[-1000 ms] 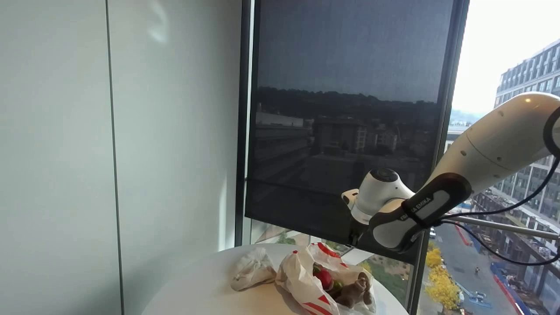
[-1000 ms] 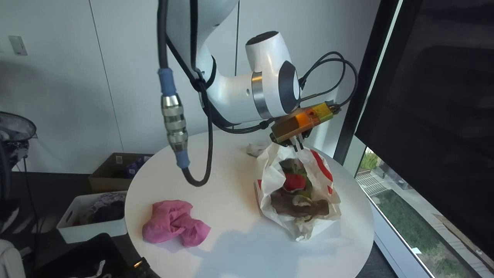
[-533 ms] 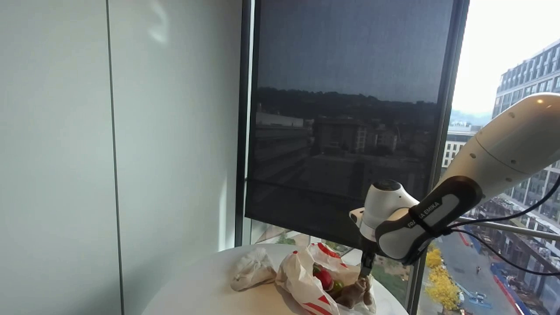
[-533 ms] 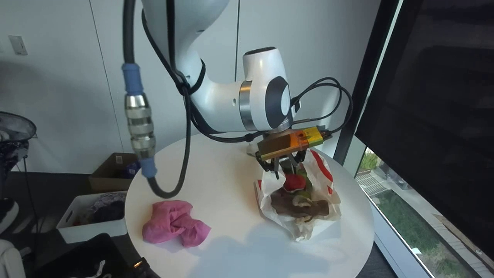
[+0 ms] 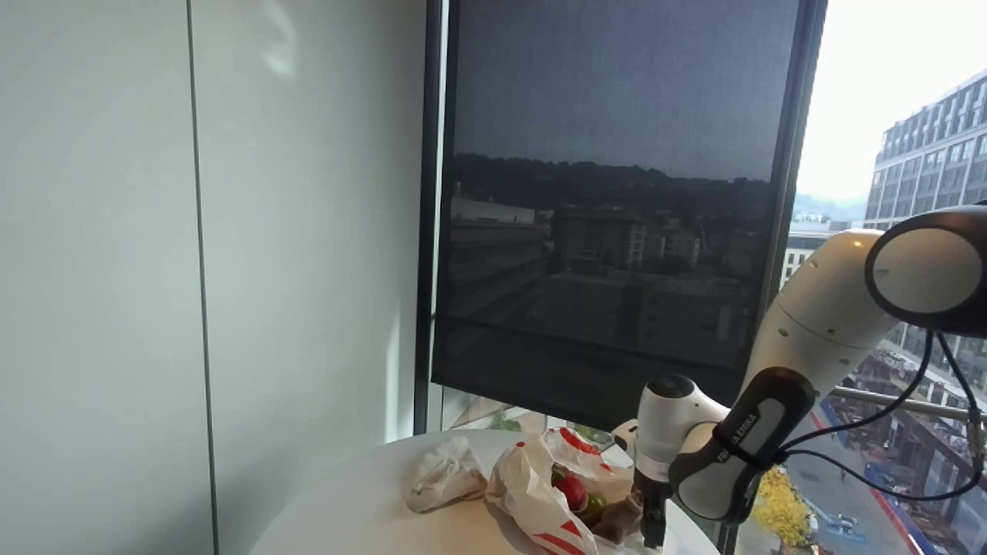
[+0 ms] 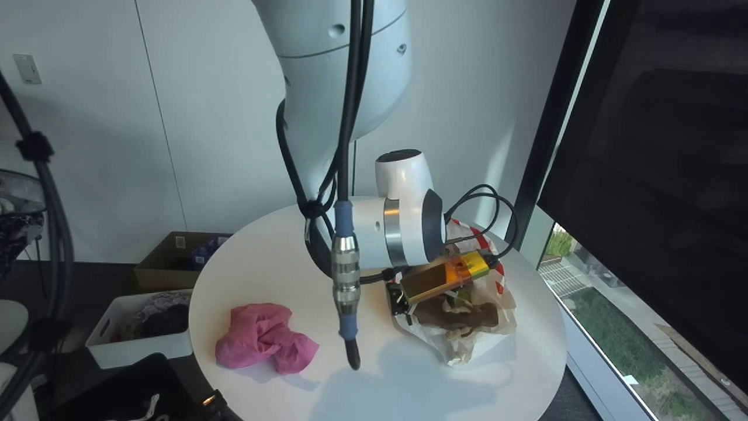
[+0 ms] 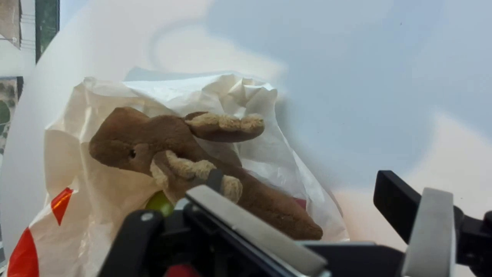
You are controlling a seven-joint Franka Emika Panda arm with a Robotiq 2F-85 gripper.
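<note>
A brown plush animal point(image 7: 153, 138) with tan fuzzy antlers lies in a crumpled white bag point(image 7: 184, 92) printed with red marks. My gripper point(image 7: 303, 192) is spread wide, low over the bag, with nothing held between its fingers. In the wrist view one finger overlaps an antler; whether they touch I cannot tell. The opposite finger point(image 7: 396, 204) appears beyond the bag's edge, above the table. A red item point(image 5: 570, 491) and a green one point(image 5: 594, 507) sit beside the plush in the bag. The arm's wrist hides part of the bag in an exterior view.
Bag and arm share a round white table point(image 6: 263, 263). On it are a pink crumpled cloth point(image 6: 263, 339) and a small whitish crumpled bundle point(image 5: 446, 476). A white bin point(image 6: 140, 327) and a cardboard box point(image 6: 169, 257) stand on the floor. A dark-shaded window point(image 5: 609, 231) borders the table.
My gripper has come down from above the bag's far side to just over the plush animal. Its fingers have gone from nearly together to wide apart. The bag's contents look unmoved.
</note>
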